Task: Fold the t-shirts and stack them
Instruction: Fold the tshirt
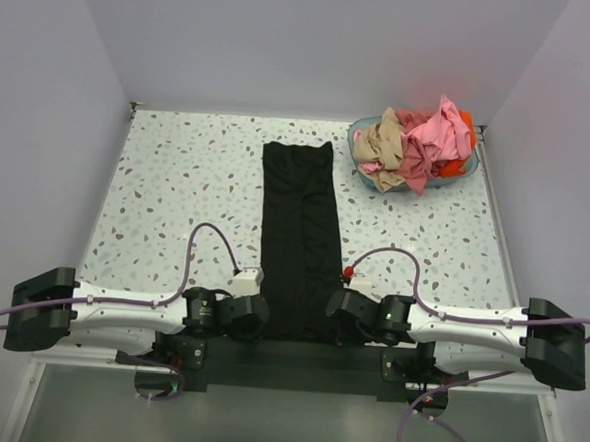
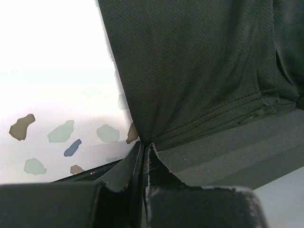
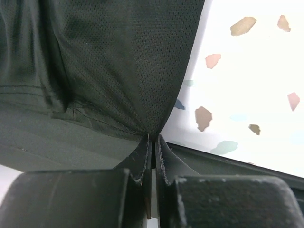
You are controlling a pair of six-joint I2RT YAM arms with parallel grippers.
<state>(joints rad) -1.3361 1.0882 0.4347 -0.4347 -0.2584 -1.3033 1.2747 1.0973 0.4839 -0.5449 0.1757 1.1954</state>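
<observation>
Two grippers are pinching the near hem of the black t-shirt (image 1: 300, 221), one at each corner. The left gripper (image 2: 144, 146) is holding its jaws pressed together on the left corner of the hem. The right gripper (image 3: 153, 140) is doing the same on the right corner. In both wrist views the mesh cloth is lying mostly flat beyond the fingertips.

The shirt is lying as a long narrow band in the middle of the speckled table (image 1: 167, 183), apparently already folded lengthwise. Its far end is pointing to the back wall and its near end is sitting at the table edge between the two arms.

I am judging that the corners are being held as a pair so that the near end can be adjusted evenly, without the band twisting.

The pink t-shirt (image 1: 430, 139), the tan-beige t-shirt (image 1: 385, 143) and the orange-red t-shirt (image 1: 467, 121) are lying heaped in the teal basket (image 1: 354, 136) at the far right corner, well apart from both grippers.
</observation>
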